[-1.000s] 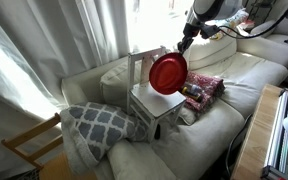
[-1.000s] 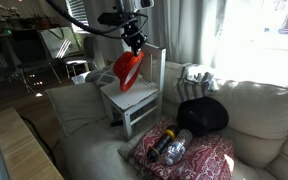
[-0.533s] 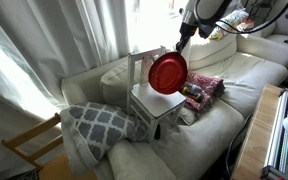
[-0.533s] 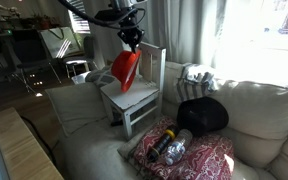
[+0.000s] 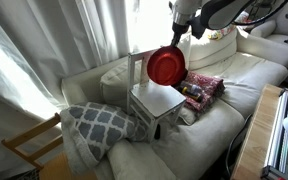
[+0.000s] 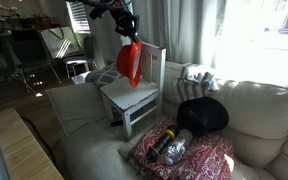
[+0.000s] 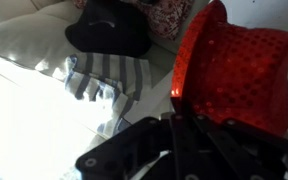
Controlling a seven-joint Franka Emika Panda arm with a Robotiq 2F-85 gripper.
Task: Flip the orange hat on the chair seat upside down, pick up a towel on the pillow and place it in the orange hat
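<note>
Orange-red sequined hat (image 5: 166, 66) hangs directly below gripper (image 5: 176, 42), jaws pinched on brim edge. Brim plane near upright, hat clear above white chair seat (image 5: 156, 100), opening not yet up. Striped towel (image 6: 194, 76) on pillow (image 7: 24, 40), well apart.

Right of the wrist view, the orange hat (image 7: 234, 65) is red-orange, speckled with glinting sequins. Upper left lies a black cap (image 7: 109, 28), and below it a grey-and-white striped towel (image 7: 104, 78). In an exterior view, lower left, the pillow (image 5: 99, 125) is grey with a white lattice. The chair (image 5: 162, 102) is white and the sofa (image 5: 229, 105) cream.
</note>
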